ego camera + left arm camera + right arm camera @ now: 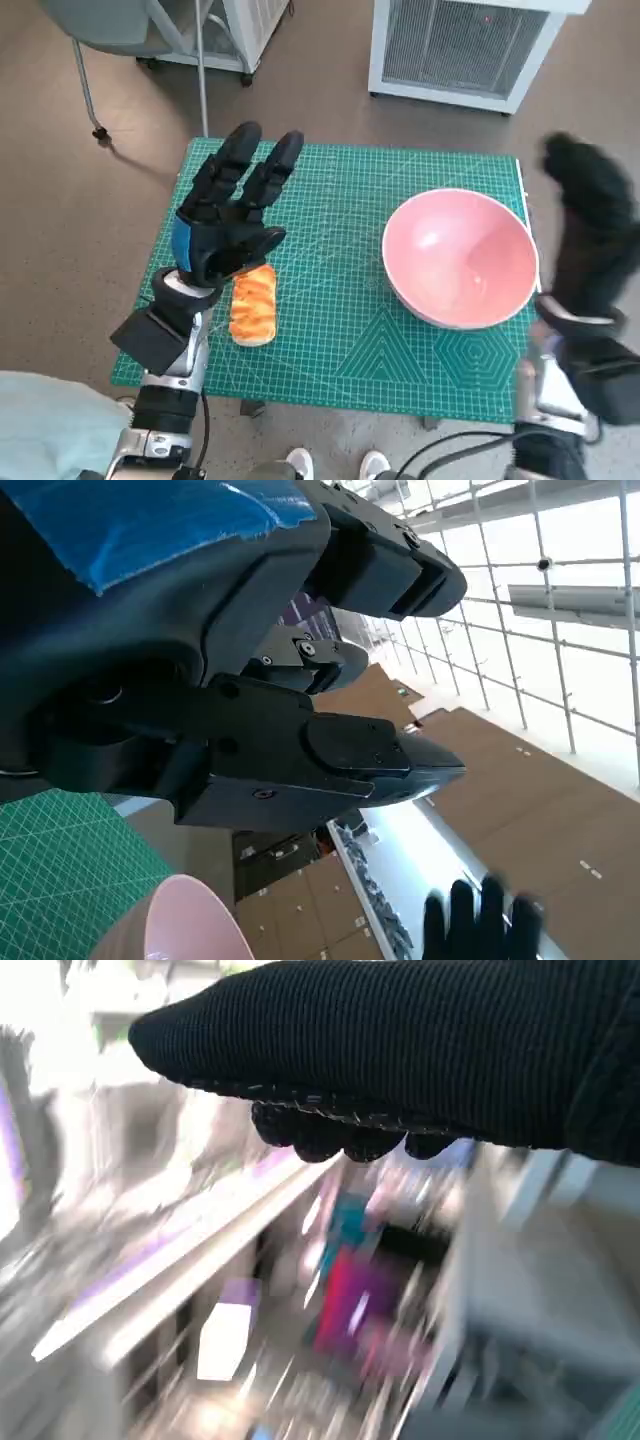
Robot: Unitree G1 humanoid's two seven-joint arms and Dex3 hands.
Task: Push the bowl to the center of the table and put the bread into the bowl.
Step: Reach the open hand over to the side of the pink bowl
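The pink bowl (460,258) stands empty on the right part of the green cutting mat (340,340), near the table's right edge. The bread (253,305), a golden loaf, lies on the mat at the front left. My left hand (225,215) hovers raised just above and behind the bread with its fingers spread, holding nothing. My right hand (590,230), in the black glove, is lifted beside the bowl past the table's right edge, blurred and empty. The left wrist view shows the left hand's fingers (300,730), the bowl's rim (185,920) and the far glove (480,920).
A white slatted unit (465,45) stands on the floor behind the table. A chair leg and a thin pole (200,70) are at the back left. The right wrist view shows only the glove (400,1050) over a blurred room.
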